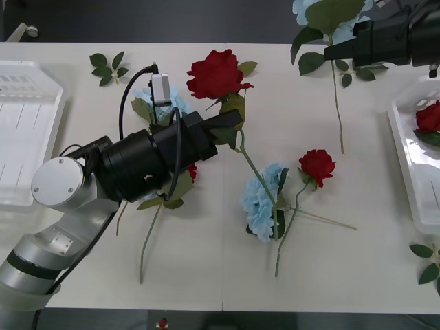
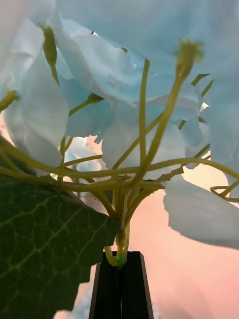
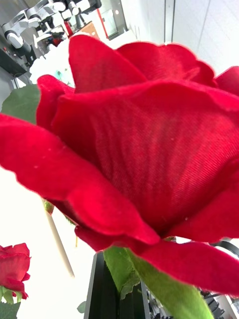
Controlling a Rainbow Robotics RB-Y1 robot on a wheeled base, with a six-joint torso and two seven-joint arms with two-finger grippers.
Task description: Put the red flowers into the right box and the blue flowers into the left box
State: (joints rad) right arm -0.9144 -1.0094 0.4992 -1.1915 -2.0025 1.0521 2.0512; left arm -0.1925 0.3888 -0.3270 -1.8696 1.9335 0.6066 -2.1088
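Left tool (image 1: 230,122), black and two-fingered, is clamped on the stem of a deep-red artificial rose (image 1: 215,75) just under the bloom; the bloom stands at the tool's 11 o'clock in the front view, the thin green stem trailing toward 5 o'clock across the white worktop (image 1: 206,275). Right tool (image 1: 344,42), at the upper right of that view, is clamped on the stem of a pale-blue fluffy artificial hydrangea (image 2: 124,75) directly beneath the head; its stem hangs toward 6 o'clock.

Governing relation: each arm holds the colour meant for the far box; the shallow white plastic right box (image 1: 405,165), one red bloom already inside, lies at 3 o'clock, well apart from the left tool; the slotted white plastic left box (image 1: 27,137) lies at 9 o'clock, well apart from the right tool. Judgement: each load must cross the worktop, with risk of the arms meeting mid-span.

Loose on the worktop: a second blue hydrangea (image 1: 261,203) and a smaller red rose (image 1: 317,166), just beside each other, stems crossed.
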